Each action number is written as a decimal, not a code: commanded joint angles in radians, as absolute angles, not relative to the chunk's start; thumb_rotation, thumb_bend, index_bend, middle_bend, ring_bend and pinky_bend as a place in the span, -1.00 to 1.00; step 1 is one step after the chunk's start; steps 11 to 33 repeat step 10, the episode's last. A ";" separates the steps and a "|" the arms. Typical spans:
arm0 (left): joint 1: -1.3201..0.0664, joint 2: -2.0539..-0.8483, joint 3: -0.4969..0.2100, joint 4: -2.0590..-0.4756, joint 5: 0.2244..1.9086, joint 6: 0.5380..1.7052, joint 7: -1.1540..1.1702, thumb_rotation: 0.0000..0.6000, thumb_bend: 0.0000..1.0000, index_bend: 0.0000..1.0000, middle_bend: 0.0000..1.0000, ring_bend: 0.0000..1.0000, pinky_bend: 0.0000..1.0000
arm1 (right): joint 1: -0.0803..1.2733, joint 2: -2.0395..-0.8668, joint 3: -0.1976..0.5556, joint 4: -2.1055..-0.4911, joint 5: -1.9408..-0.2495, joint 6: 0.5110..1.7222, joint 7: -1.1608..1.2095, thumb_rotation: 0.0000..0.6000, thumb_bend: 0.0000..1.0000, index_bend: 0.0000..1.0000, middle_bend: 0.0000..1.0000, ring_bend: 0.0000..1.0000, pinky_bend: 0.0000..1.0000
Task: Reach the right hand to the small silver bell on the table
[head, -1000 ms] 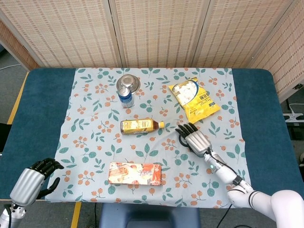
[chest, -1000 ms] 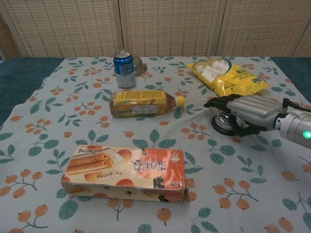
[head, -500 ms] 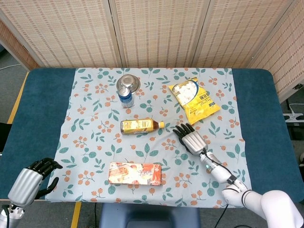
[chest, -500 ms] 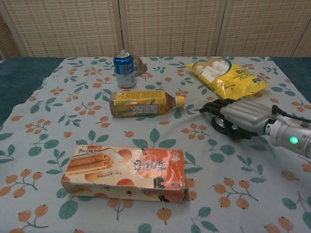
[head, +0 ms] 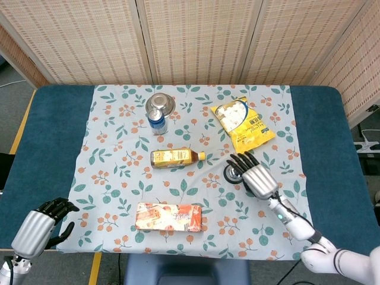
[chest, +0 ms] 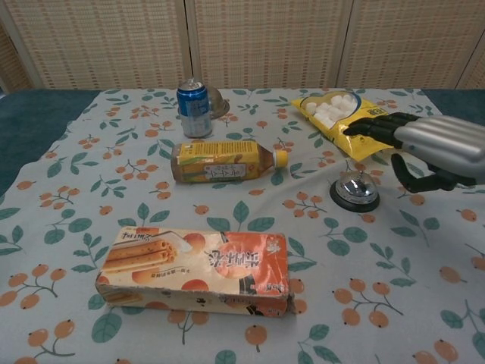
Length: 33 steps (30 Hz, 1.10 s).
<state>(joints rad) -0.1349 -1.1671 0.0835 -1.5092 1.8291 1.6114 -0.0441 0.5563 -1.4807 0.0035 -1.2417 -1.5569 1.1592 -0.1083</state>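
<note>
The right hand (chest: pixel 436 148) hangs open and empty, up beside the bell (chest: pixel 355 190). Bring it down slowly onto the bell's top.

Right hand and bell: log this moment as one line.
right hand: open, raised above bell, not touching | bell: upright on tablecloth, uncovered | left hand: idle at table's near edge

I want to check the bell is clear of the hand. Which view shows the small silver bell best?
The chest view: the small silver bell shows whole, dome and dark base, with the right hand raised above and beside it, not touching. In the head view the bell is partly hidden under the hand's fingers.
</note>
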 commanded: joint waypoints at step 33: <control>-0.133 -1.170 0.084 -1.508 1.831 1.611 -0.030 1.00 -0.13 -0.25 -0.24 -0.46 -0.13 | 0.204 -1.306 -0.034 -1.504 -1.365 1.480 -0.303 1.00 0.76 -1.00 -1.00 -1.00 -1.00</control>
